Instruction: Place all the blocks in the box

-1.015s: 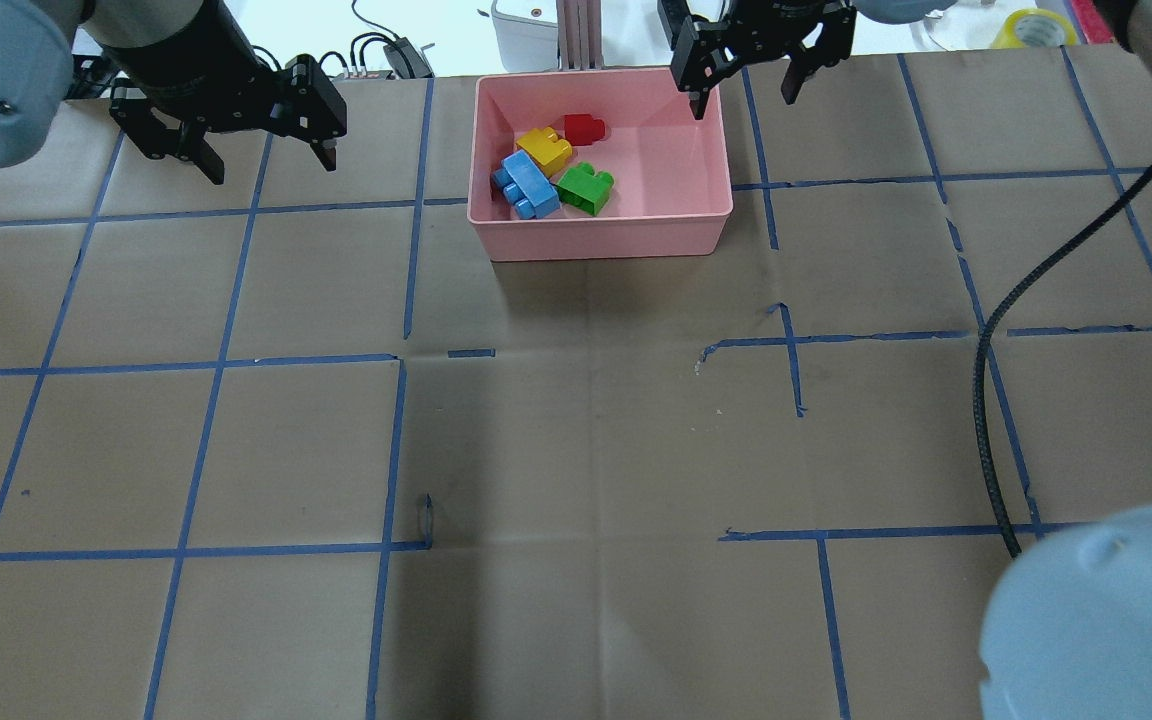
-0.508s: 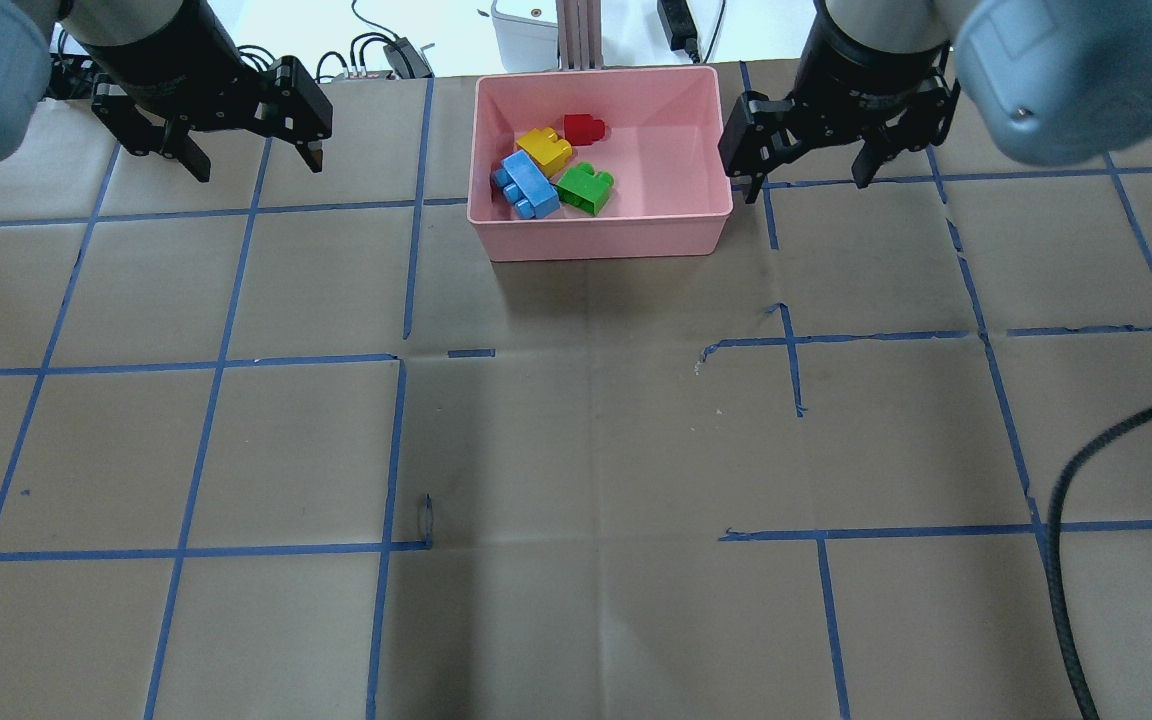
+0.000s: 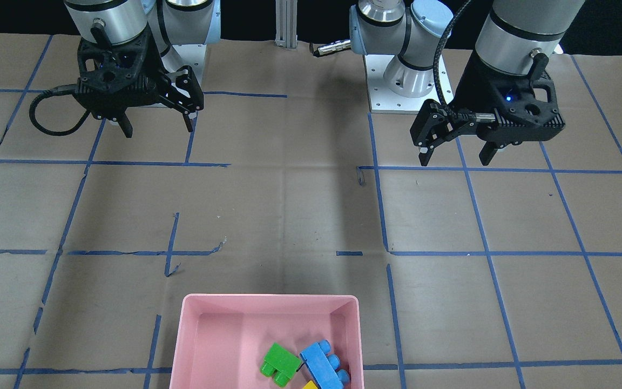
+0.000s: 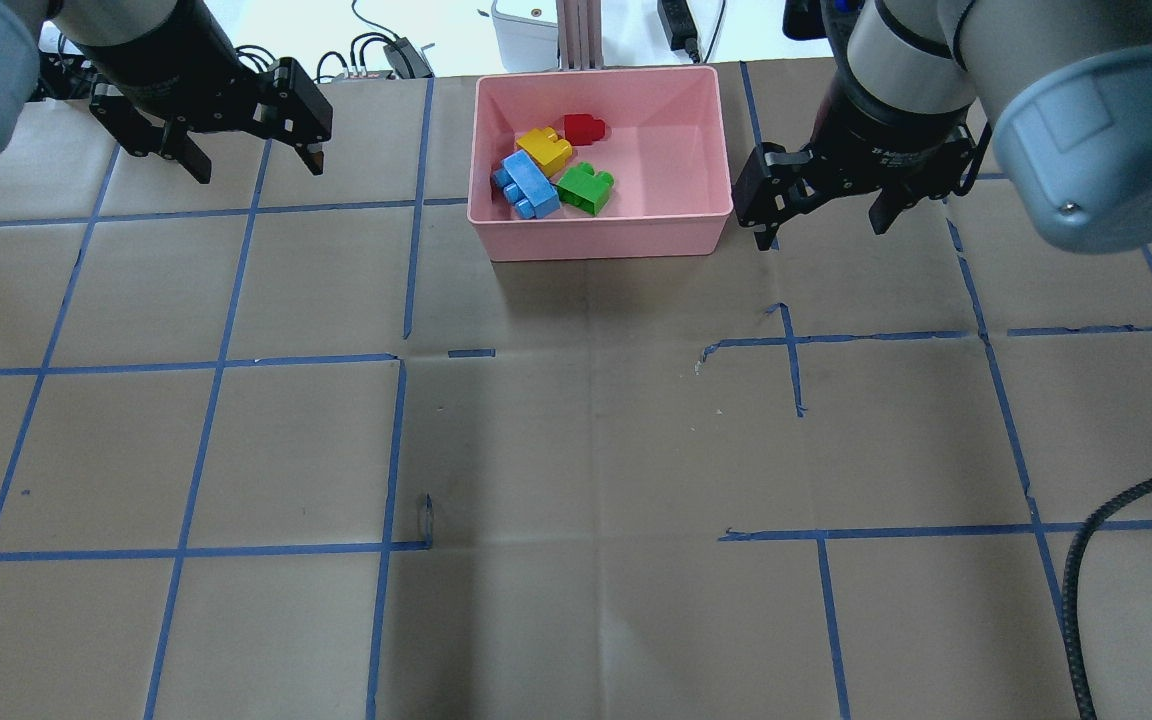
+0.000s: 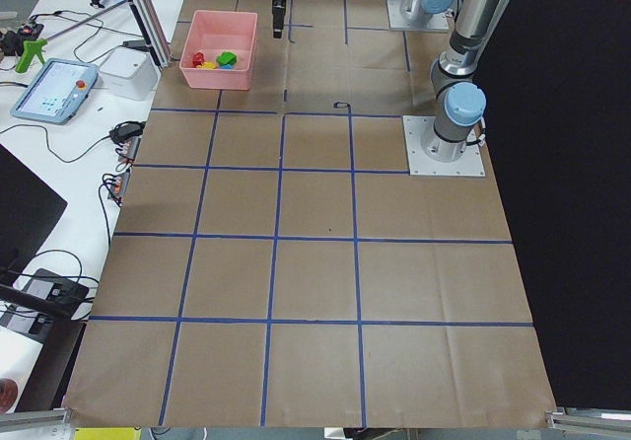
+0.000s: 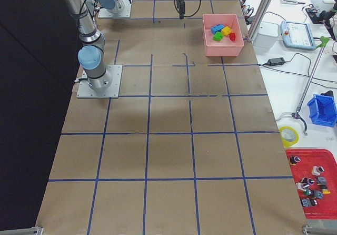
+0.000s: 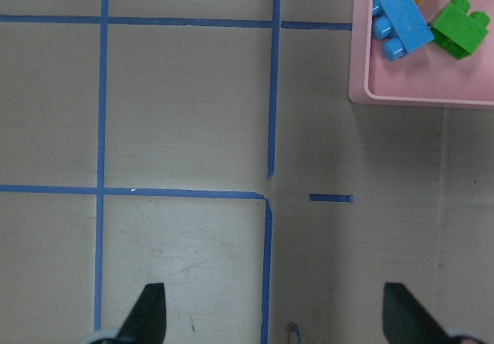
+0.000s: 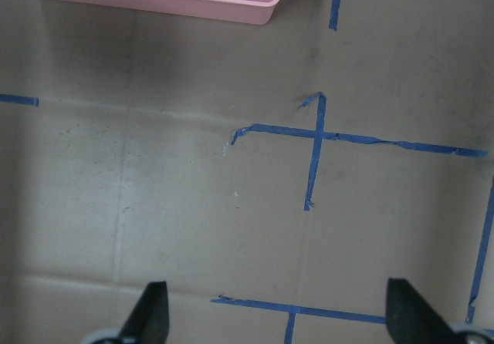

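Note:
The pink box (image 4: 601, 236) stands at the table's far middle. The red (image 4: 584, 128), yellow (image 4: 545, 148), blue (image 4: 528, 185) and green (image 4: 586, 188) blocks all lie in its left half. My left gripper (image 4: 258, 168) is open and empty, well left of the box. My right gripper (image 4: 821, 232) is open and empty, just right of the box's near right corner. The front-facing view shows the box (image 3: 268, 297) with the green (image 3: 280, 363) and blue (image 3: 324, 370) blocks. The left wrist view shows the box's corner (image 7: 359, 89).
A white device (image 4: 526, 30) and an aluminium post (image 4: 576, 30) stand behind the box. A black cable (image 4: 1076, 600) hangs at the near right. Blue tape lines mark a grid on the brown paper.
My right gripper moved from above the box's far right corner to the right and nearer, up beside the box's near right corner. My left gripper barely shifted. The blocks stayed put.

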{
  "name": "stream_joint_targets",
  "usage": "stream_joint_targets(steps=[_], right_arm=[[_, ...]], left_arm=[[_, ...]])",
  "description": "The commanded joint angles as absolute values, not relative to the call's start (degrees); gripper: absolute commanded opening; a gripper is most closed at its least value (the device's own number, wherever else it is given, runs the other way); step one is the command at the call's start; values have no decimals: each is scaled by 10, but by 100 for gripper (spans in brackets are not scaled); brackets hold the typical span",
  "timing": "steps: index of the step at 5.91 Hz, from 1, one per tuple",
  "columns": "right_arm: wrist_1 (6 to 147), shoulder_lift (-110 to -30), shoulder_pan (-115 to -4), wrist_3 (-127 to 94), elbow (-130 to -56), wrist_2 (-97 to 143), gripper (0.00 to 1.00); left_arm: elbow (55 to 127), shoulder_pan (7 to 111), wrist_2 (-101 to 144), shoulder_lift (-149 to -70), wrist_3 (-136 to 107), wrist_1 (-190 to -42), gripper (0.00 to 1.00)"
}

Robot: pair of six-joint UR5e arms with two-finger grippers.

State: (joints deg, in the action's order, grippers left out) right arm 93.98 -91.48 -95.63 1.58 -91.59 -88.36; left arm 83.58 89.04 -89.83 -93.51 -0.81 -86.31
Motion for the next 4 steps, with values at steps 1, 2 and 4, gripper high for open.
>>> stream_joint_targets(steps=[1, 2, 4], right_arm=[[936, -914, -956, 9, -924, -883, 100], [940, -917, -955, 8, -947, -883, 100], [947, -918, -948, 7, -952, -884, 100]], left_arm=[[836, 891, -896, -934, -8, -867, 99], [836, 891, -897, -934, -8, -867, 99], [836, 891, -896, -934, -8, -867, 99]])
